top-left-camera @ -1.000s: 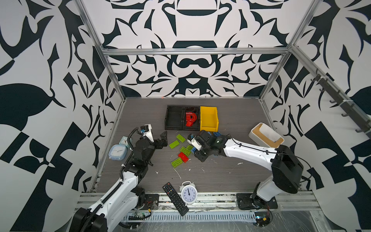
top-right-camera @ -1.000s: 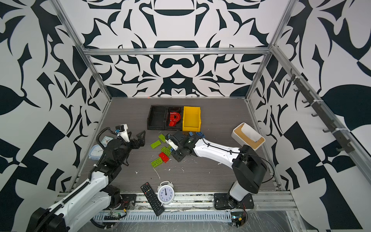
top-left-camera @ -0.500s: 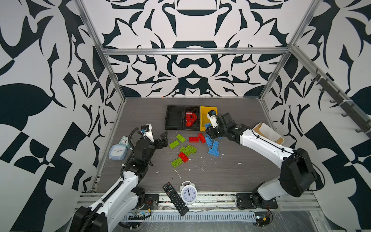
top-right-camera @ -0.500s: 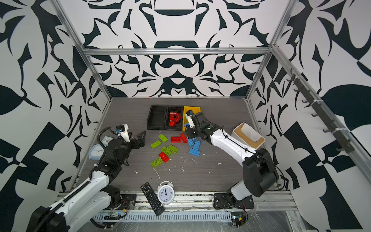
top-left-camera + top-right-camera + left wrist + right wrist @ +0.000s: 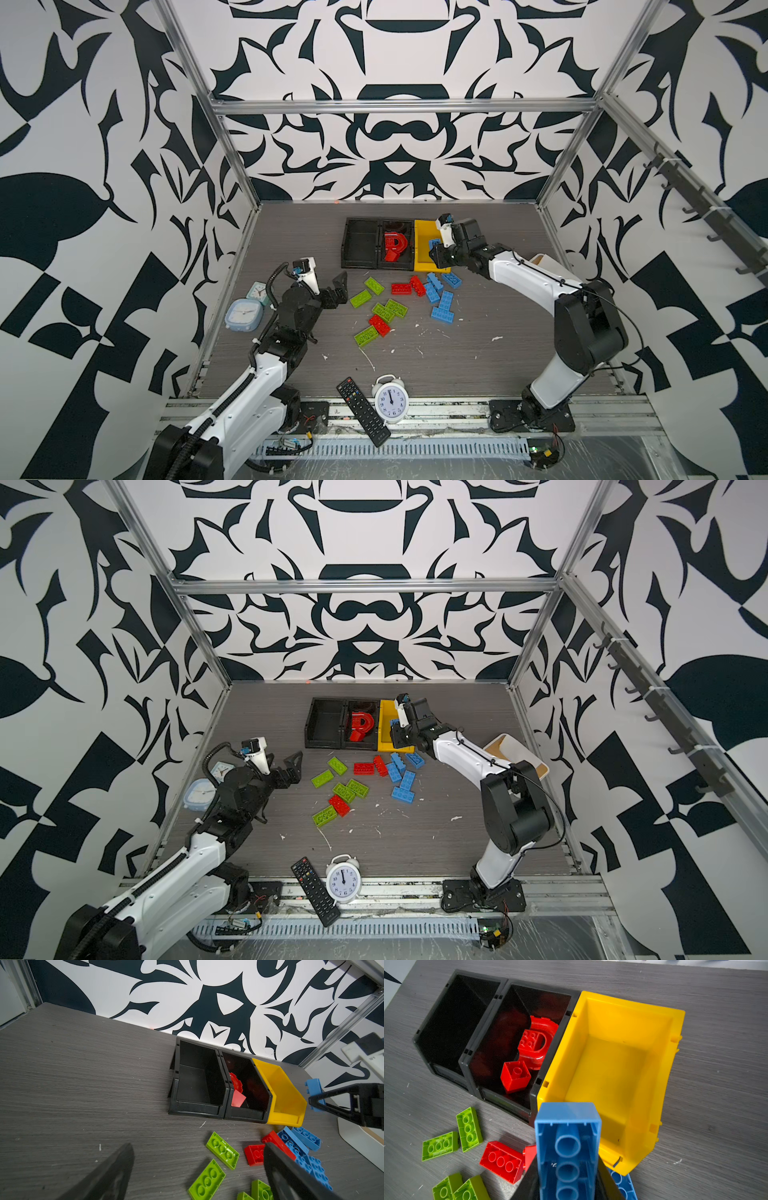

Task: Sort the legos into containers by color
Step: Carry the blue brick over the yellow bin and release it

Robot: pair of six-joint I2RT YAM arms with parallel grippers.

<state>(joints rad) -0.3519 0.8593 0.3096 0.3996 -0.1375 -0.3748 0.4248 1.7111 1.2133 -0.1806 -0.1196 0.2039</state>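
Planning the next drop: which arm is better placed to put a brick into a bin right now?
Right. The right gripper is shut on a blue brick, held just above the yellow bin. The left gripper is open and empty, near the green bricks.

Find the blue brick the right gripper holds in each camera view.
In a top view: blue brick over the yellow bin, near its middle.
In a top view: blue brick likewise over the yellow bin.
Left wrist: blue brick in the air beside the yellow bin's outer wall.
Right wrist: blue brick up close, hollow underside showing, before the yellow bin.
Shared landmark: the yellow bin.
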